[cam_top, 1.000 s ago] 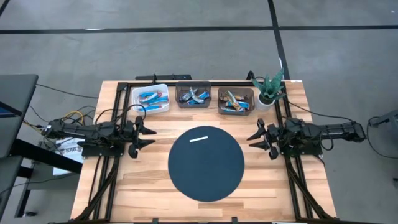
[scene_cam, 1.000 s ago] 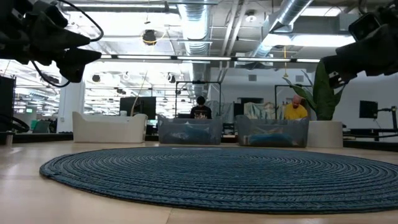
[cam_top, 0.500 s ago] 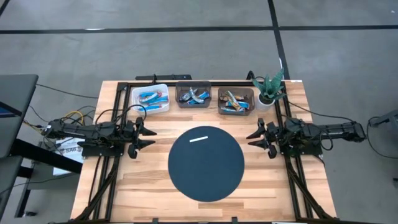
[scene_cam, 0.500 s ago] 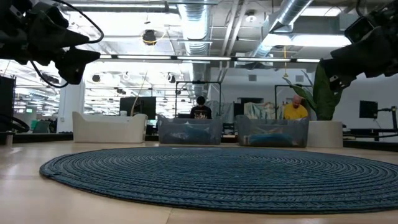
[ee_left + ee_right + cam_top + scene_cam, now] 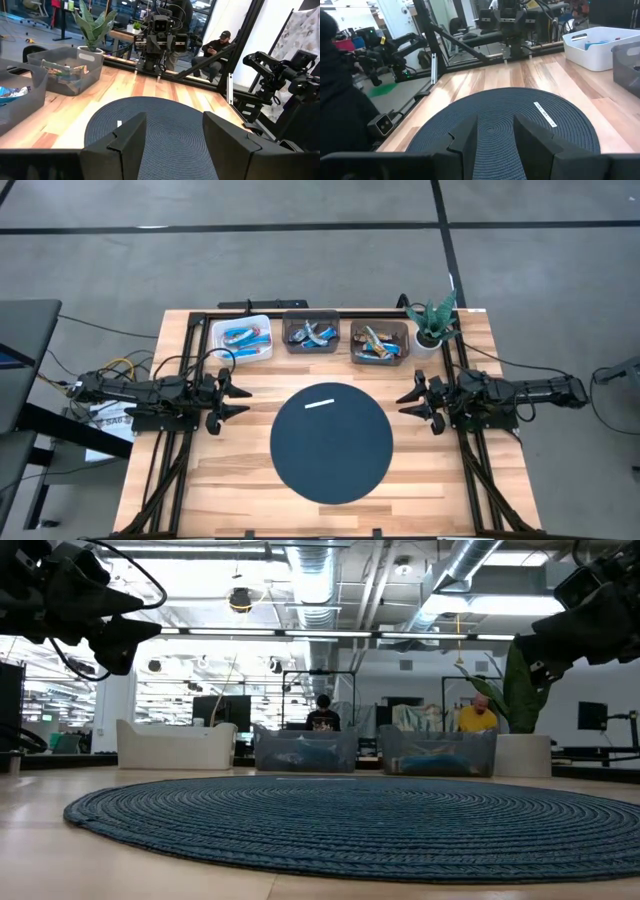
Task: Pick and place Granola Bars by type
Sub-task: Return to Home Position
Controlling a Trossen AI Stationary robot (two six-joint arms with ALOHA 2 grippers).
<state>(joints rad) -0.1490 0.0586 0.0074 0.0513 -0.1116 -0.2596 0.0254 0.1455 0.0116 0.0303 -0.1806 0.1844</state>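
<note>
The granola bars lie in three bins along the table's far edge: blue-red ones in the white bin (image 5: pixel 241 338), white-blue ones in the middle grey bin (image 5: pixel 311 333), orange-brown and blue ones in the right grey bin (image 5: pixel 379 342). My left gripper (image 5: pixel 236 398) hovers open left of the round dark blue mat (image 5: pixel 332 442). My right gripper (image 5: pixel 410 402) hovers open at the mat's right side. Both grippers hold nothing. A thin white strip (image 5: pixel 319 402) lies on the mat's far part.
A potted plant (image 5: pixel 433 323) stands at the far right corner beside the right bin. Black frame rails run along the table's left, right and far edges. People sit in the room beyond the table in the low view.
</note>
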